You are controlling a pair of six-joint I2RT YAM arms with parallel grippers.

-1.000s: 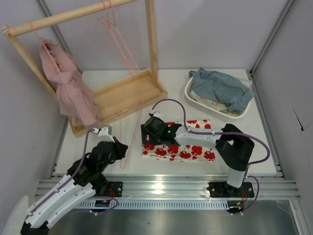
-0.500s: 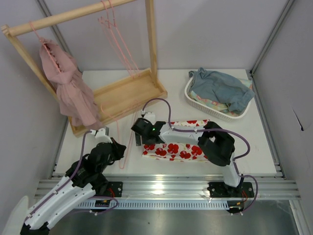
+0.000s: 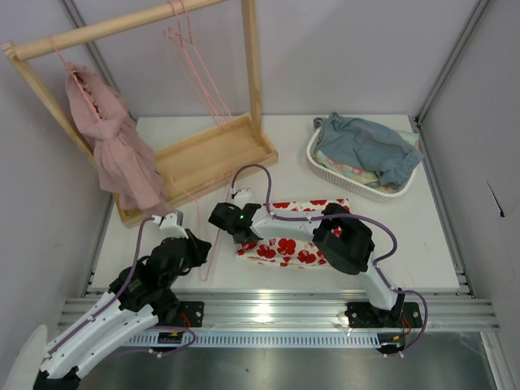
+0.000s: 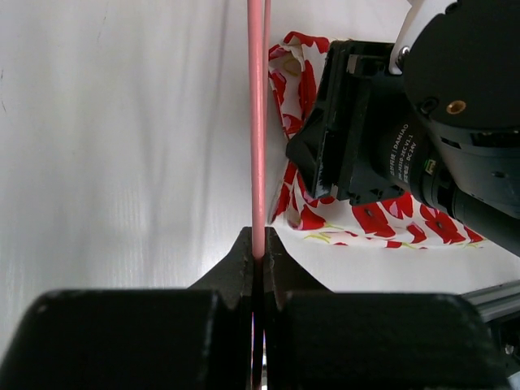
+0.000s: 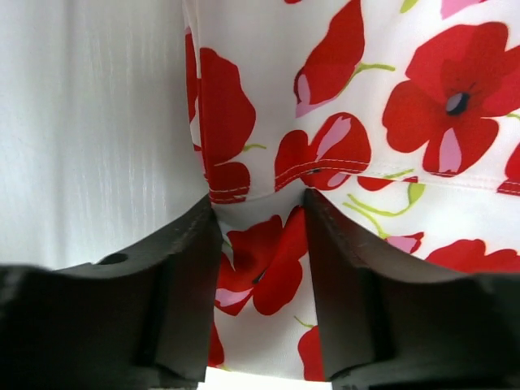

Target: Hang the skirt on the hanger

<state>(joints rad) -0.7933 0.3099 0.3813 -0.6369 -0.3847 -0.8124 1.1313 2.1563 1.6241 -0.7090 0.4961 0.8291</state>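
Observation:
The skirt [image 3: 302, 242], white with big red flowers, lies flat on the table in front of the right arm. My right gripper [image 3: 236, 231] is down on its left edge. In the right wrist view the jaws [image 5: 260, 213] stand partly apart, with the skirt [image 5: 366, 97] hem and a fold of cloth between the fingers. The thin pink hanger [image 3: 208, 248] is held above the table left of the skirt. My left gripper [image 3: 193, 244] is shut on its wire. In the left wrist view the hanger [image 4: 257, 122] runs straight up from the shut gripper [image 4: 257, 253], beside the skirt [image 4: 375, 219].
A light wooden rack [image 3: 203, 158] stands at the back left, with a dusty-pink garment [image 3: 114, 154] and more pink hangers [image 3: 191, 49] on its rod. A white basket [image 3: 357, 185] holding blue-grey cloth [image 3: 374, 146] sits at the back right.
The right gripper has slid left along the skirt to its left edge, and its jaws have narrowed around the cloth. The left gripper has kept its hold on the hanger, hardly moving.

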